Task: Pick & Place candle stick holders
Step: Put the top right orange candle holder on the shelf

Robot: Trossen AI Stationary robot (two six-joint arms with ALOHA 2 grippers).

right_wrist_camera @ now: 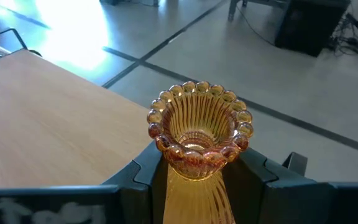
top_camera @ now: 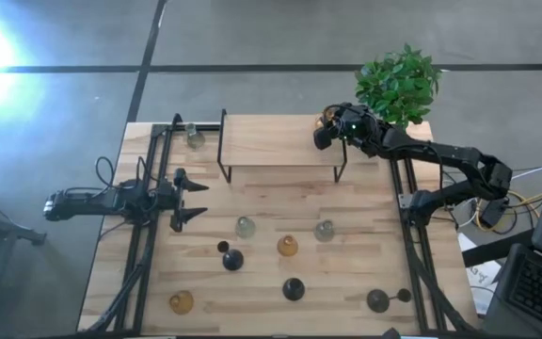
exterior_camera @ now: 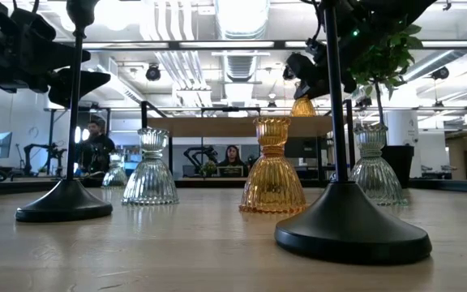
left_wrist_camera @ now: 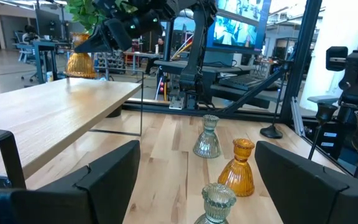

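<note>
Amber holder being held, clamped in right gripper, above shelf edge. Clear holder already standing just past shelf's left end. Eight holders being left on table. Left gripper being kept apart, waiting.

Holder over shelf end (plant behind).

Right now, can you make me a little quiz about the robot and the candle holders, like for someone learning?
1. True or false: the right gripper holds an amber holder.
2. Is the left gripper open or shut?
3. That amber holder is over: A) the wooden shelf, B) the plant, C) the floor.

Key: 1 true. 2 open. 3 A, at its right end.
</note>
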